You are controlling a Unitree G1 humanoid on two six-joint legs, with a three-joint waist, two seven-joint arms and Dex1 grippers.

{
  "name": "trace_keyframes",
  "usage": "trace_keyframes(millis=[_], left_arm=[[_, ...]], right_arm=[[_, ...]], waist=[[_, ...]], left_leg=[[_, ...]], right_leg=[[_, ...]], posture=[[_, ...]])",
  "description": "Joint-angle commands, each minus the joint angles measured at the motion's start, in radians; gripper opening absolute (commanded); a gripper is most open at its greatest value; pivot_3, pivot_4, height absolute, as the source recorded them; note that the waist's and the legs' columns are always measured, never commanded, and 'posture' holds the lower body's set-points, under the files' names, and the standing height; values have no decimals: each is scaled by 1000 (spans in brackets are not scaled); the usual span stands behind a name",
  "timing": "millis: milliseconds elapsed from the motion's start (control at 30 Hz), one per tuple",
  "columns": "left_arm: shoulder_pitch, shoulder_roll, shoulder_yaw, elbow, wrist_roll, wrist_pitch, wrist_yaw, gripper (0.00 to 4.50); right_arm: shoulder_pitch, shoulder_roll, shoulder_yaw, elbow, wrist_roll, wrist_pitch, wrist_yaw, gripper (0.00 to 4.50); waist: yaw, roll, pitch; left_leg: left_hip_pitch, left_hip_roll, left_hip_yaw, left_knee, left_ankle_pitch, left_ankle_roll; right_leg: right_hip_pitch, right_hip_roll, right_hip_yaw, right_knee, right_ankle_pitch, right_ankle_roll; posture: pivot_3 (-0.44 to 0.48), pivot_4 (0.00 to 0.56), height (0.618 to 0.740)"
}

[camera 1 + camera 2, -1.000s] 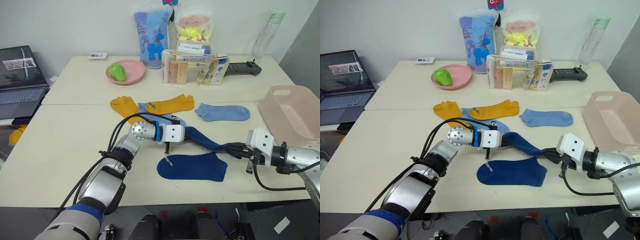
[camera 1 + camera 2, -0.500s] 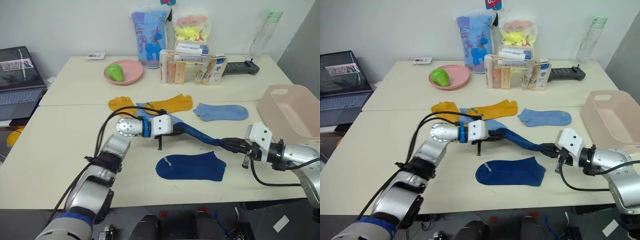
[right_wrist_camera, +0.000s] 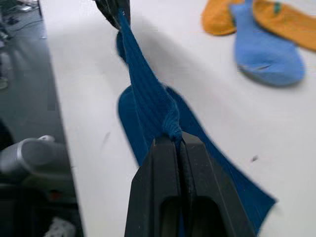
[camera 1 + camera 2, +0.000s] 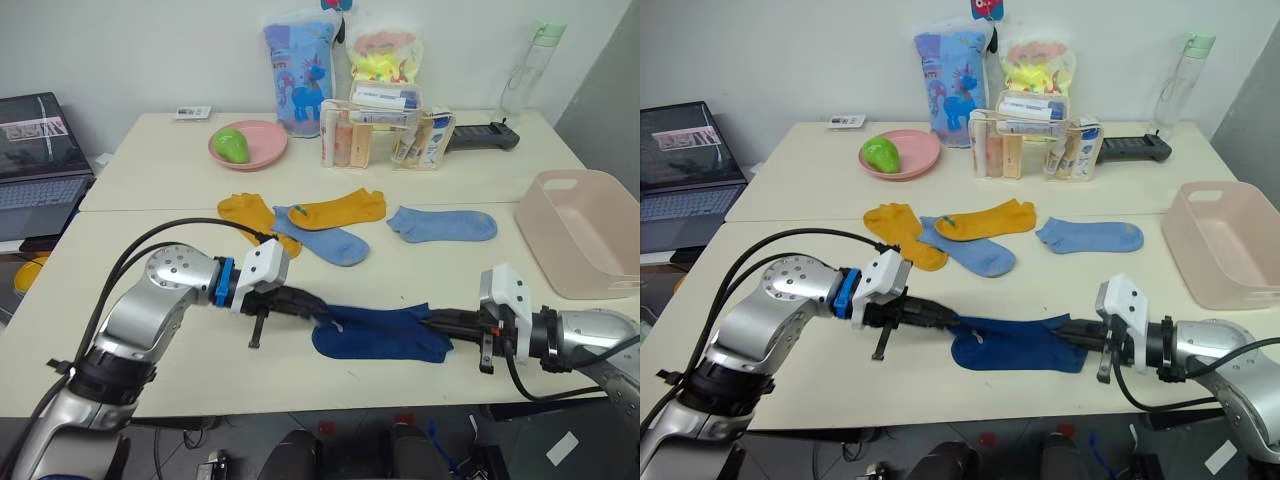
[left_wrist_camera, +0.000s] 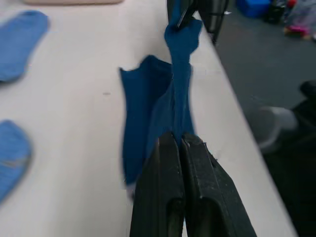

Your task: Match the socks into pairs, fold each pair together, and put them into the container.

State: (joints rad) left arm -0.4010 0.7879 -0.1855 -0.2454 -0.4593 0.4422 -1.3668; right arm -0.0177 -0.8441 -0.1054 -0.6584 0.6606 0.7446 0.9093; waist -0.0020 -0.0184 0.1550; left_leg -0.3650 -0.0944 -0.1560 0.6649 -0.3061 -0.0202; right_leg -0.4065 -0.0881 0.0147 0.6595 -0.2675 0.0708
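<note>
Two grippers pinch the same dark navy sock: the left gripper [image 4: 312,306] has its black fingers closed tight on one end, and the right gripper [image 4: 432,322] has its fingers closed on the other end. Between them this held navy sock [image 5: 180,79] is pulled into a narrow band, directly over the second navy sock [image 4: 385,340], which lies flat near the front edge of the table [image 4: 150,250].

Six socks in all: two navy, as told; two light blue, one [image 4: 325,240] just behind the left gripper and touching the yellow ones, the other [image 4: 442,224] lying alone further toward the container; two mustard yellow, one [image 4: 250,215] beside the blue one on its left, the other [image 4: 335,210] with its toe laid over that blue sock. One container [image 4: 585,230], pale pink and empty of socks as far as its inside shows, stands at the table's right edge, well apart from the navy pair.

At the back stand one pink plate [image 4: 248,145] with a green fruit, one clear organizer [image 4: 385,135] with bottles, two printed bags and one water bottle [image 4: 525,70]; one laptop [image 4: 40,150] sits at the far left.

Compared with a second ago, both grippers have come nearer the front edge and higher, so the stretched sock, then slanting behind the flat one, now runs above it; the left arm has drawn back, uncovering the blue sock it hid
</note>
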Motion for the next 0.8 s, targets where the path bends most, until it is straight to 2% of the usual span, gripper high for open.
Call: trace_keyframes(millis=[33,167,400,800], left_arm=[[33,30,13,-99,-56,76,4,61],[81,42,-14,-135,-37,87,12,61],[77,-7,-62,-104,24,55,62,61],[-47,-89,-131,89,174,-81,92,61]], right_arm=[[2,-8,-42,-65,89,59,-29,0],[54,-41,-73,-74,130,101,-19,0],[105,-68,-64,-70,118,82,-23,0],[37,-66,57,122,-118,-99,-5,0]], waist=[[1,0,0],[6,0,0],[6,0,0],[5,0,0]], left_leg=[[0,0,0,0,0,0],[0,-1,-1,0,0,0],[0,0,0,0,0,0],[0,0,1,0,0,0]], right_leg=[[0,0,0,0,0,0],[1,0,-1,0,0,0],[1,0,0,-1,0,0],[1,0,-1,-1,0,0]], posture=[[0,150,740],[0,150,740],[0,150,740],[0,150,740]])
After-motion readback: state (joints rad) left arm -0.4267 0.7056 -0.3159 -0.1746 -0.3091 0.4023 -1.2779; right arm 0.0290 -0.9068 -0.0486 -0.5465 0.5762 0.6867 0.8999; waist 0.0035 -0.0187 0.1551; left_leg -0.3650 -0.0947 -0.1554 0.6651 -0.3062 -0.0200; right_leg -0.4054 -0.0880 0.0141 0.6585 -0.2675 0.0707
